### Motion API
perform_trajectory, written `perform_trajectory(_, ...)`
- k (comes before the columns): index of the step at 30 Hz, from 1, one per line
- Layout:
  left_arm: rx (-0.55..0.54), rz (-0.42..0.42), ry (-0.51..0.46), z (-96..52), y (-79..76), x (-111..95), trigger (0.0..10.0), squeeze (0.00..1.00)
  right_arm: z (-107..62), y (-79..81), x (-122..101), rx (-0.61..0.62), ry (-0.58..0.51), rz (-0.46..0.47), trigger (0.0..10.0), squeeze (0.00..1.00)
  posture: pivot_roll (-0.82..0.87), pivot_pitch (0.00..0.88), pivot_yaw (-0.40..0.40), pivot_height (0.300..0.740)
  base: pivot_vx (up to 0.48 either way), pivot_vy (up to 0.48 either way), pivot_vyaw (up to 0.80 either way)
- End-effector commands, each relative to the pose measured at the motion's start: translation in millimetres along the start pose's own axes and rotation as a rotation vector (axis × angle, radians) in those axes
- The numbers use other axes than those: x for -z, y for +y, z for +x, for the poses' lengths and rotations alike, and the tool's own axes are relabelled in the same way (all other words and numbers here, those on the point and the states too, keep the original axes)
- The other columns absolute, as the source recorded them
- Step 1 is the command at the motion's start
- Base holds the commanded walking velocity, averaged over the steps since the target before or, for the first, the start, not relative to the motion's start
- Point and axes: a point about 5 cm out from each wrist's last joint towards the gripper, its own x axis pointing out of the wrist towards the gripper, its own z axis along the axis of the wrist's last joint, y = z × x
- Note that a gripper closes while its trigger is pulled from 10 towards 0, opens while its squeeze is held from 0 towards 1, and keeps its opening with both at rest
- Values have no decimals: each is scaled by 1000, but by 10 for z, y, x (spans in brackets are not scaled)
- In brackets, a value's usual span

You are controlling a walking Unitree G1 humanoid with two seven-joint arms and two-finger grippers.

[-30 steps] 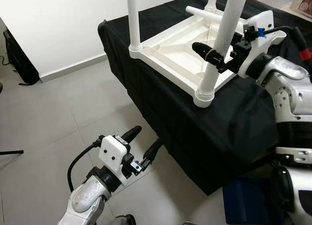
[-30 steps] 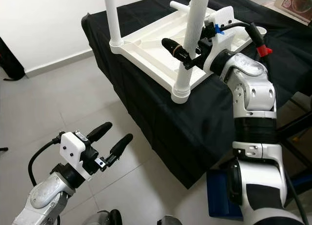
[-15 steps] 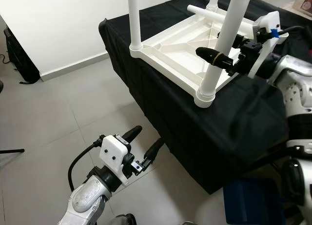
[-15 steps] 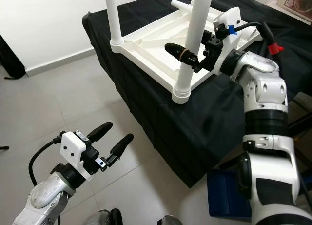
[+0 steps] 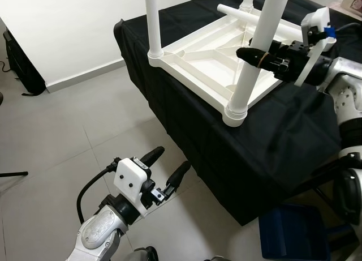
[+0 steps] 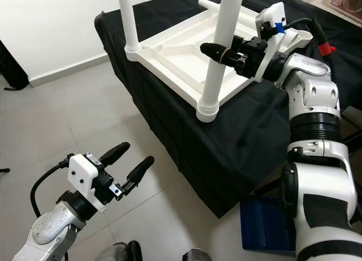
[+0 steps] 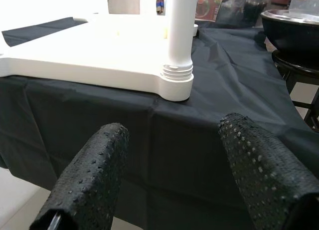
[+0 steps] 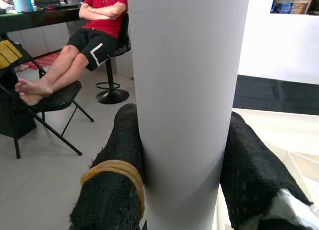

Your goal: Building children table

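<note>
Left gripper (image 5: 163, 169): mine, high above the tiled floor (image 5: 51, 136), 2 fingers spread apart, holding nothing. Black cloth (image 5: 271, 142): drapes the stand ahead of me. White table (image 5: 198, 54): upside down on the cloth, legs pointing up. Near leg (image 5: 251, 63): upright in its corner socket. Right gripper (image 6: 226, 50): mine, 2 fingers clasped around the near leg, 1 each side, touching it.
</note>
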Motion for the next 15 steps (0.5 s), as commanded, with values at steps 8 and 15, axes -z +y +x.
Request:
perform_trajectory(8, 11, 2, 23, -13, -14, 28, 10000, 0, 35, -22, 54, 444, 163, -213, 0, 0, 10, 203, -24, 740, 0, 0, 0)
perform_trajectory(15, 14, 2, 24, -5, -8, 38, 10000, 0, -145, 33, 250, 896, 286, -171, 0, 0, -1, 196, -29, 740, 0, 0, 0)
